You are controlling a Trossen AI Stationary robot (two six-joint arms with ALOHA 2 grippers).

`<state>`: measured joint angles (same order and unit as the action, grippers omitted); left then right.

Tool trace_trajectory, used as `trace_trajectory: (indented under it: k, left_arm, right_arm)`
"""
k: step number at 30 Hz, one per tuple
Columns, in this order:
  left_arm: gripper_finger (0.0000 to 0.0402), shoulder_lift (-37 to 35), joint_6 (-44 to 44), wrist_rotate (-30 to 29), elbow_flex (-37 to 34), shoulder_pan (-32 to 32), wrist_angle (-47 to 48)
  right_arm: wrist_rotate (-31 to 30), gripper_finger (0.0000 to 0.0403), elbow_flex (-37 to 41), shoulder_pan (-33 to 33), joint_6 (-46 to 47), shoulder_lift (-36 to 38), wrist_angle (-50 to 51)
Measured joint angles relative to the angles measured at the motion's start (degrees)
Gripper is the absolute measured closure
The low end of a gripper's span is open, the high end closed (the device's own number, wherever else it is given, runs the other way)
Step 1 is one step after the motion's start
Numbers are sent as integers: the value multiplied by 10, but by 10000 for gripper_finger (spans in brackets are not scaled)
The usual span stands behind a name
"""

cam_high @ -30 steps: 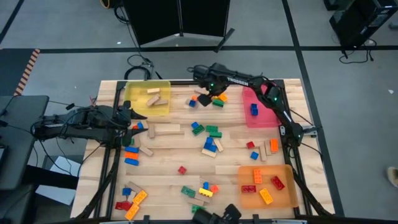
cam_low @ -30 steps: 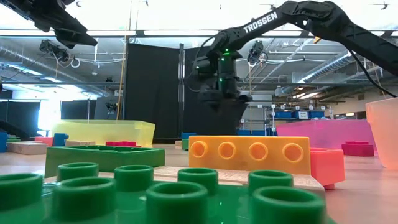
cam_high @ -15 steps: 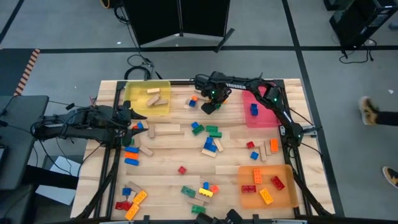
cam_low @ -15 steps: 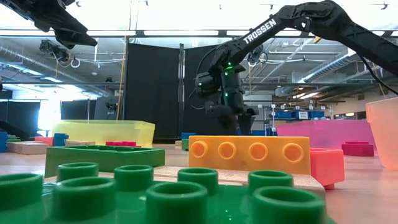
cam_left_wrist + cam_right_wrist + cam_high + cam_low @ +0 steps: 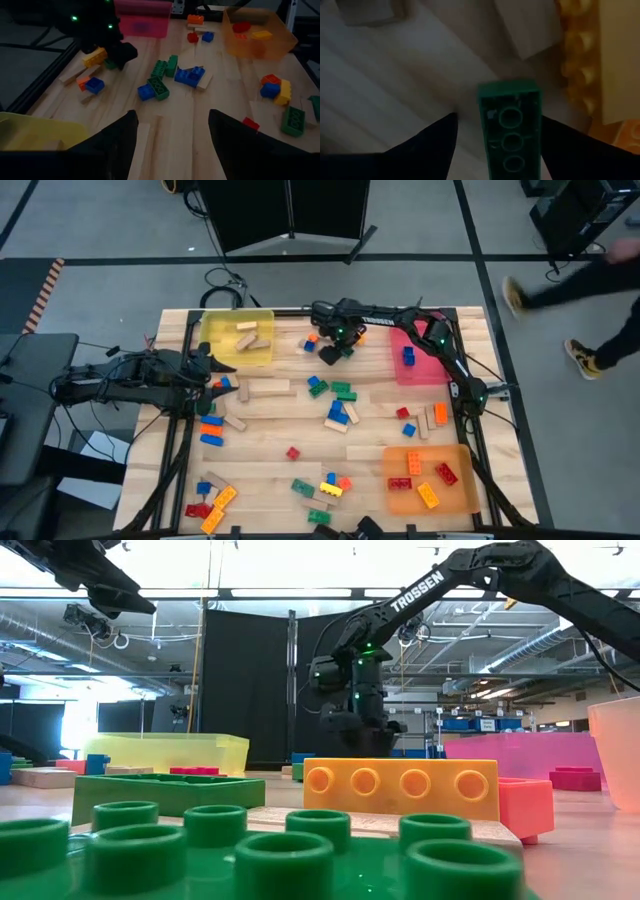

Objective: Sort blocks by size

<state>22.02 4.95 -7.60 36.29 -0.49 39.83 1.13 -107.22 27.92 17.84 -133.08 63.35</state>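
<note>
The right gripper is down low at the far middle of the table, just beside the red tray, and its wrist camera shows the fingers spread wide with a green brick lying between them, hollow side up, neither finger touching it. Right next to that brick sit an orange brick and a tan wooden block. From table height the right arm reaches down behind a big orange brick and a flat green one. The left gripper waits at the left edge of the table, near the yellow tray, its fingers parted and holding nothing. That yellow tray has three wooden blocks in it, the red tray holds a blue brick, and the orange tray at the near right carries red and orange bricks. The rest of the blocks lie scattered over the table: a blue and green cluster in the middle, a long wooden block left of it, a lone red brick, and a mixed pile at the near left corner. A person's legs cross the floor beyond the table's right side.
</note>
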Motion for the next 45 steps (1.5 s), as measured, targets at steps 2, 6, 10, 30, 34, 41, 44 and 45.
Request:
trace_trajectory:
  k: [2,6,10,30,34,41,44,45]
  left_arm:
    - [149,0,0,8,0,0,0]
    - [149,0,0,24,0,0,-1]
    - [149,0,-17,32,0,0,-21]
    - [149,1,-16,28,0,0,-58]
    - [149,1,-17,23,0,0,-62]
    - [149,1,-17,14,0,0,-62]
    - [149,1,-17,6,0,0,-61]
    - [149,1,-17,5,0,0,-61]
  right_arm:
    - [0,148,0,0,0,0,-1]
    - [6,214,14,-2,5,2,-6]
    - [7,250,31,-12,45,6,0]
    - [-76,250,180,-265,357,379,59]
    - [-92,250,241,-375,535,466,78]
    - [-93,250,316,-575,817,532,155]
    - [-46,250,348,-637,881,535,154]
    - [-31,250,359,-655,896,533,154]
